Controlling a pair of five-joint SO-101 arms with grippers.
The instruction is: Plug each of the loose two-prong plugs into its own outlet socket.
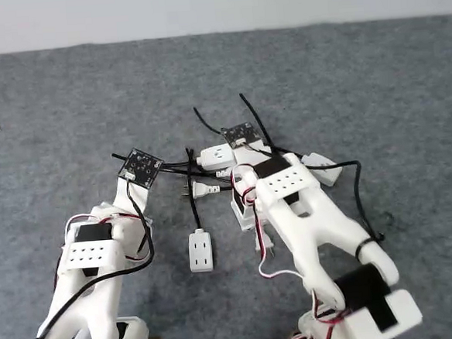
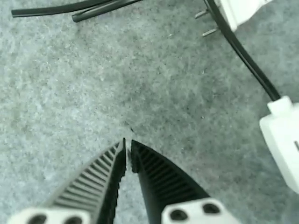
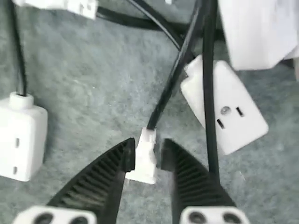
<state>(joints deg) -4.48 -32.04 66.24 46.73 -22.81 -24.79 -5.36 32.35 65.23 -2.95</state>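
Left tool (image 2: 127,144) nearly closed, gripping nothing, over grey tabletop (image 2: 70,93); right tool (image 3: 148,144) pinched on a white plug (image 3: 142,163) near an outlet socket (image 3: 229,116); I see a second plug (image 1: 206,189) at 12 o'clock from a free socket (image 1: 201,250).
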